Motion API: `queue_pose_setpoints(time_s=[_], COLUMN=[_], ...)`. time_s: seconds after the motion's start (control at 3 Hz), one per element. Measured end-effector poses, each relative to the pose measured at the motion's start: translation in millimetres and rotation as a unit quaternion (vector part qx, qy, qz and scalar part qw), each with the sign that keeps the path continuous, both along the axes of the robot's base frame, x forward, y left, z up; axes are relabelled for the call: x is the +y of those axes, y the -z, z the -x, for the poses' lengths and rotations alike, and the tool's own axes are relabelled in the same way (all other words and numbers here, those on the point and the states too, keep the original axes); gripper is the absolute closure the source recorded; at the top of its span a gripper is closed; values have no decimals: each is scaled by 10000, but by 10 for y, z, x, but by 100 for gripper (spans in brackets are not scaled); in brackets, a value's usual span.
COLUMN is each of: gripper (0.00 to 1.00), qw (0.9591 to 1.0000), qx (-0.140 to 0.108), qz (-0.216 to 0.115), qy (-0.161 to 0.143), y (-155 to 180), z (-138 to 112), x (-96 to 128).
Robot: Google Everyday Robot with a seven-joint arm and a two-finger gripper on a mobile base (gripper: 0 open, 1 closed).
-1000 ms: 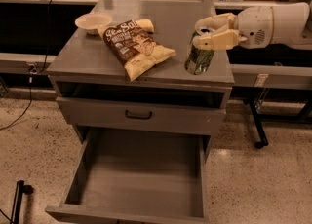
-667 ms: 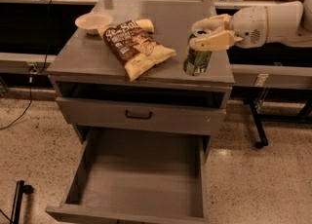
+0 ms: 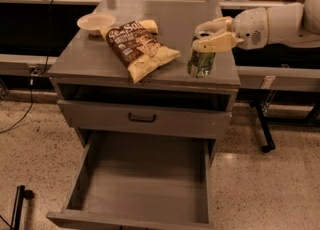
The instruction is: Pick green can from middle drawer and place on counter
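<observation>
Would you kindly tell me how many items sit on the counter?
3: a pale bowl at the back left, a chip bag in the middle, and the green can at the front right, with the end effector at its top.

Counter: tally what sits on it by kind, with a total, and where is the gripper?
green can: 1
chip bag: 1
pale bowl: 1
Total: 3 on the counter
The gripper is at the top of the green can, near the counter's right edge.
</observation>
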State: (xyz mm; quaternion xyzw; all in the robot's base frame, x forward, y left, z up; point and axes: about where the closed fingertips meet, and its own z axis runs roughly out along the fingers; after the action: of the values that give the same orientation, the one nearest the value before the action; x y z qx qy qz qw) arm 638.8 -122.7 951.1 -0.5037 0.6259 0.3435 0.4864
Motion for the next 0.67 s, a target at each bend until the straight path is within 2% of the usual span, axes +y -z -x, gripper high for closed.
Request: queue_pose_setpoints(time_s=[0.67], gripper=[100], qw=[9996], qx=[71], qz=[1], qy=[258], y=[51], z=[-312], x=[-9])
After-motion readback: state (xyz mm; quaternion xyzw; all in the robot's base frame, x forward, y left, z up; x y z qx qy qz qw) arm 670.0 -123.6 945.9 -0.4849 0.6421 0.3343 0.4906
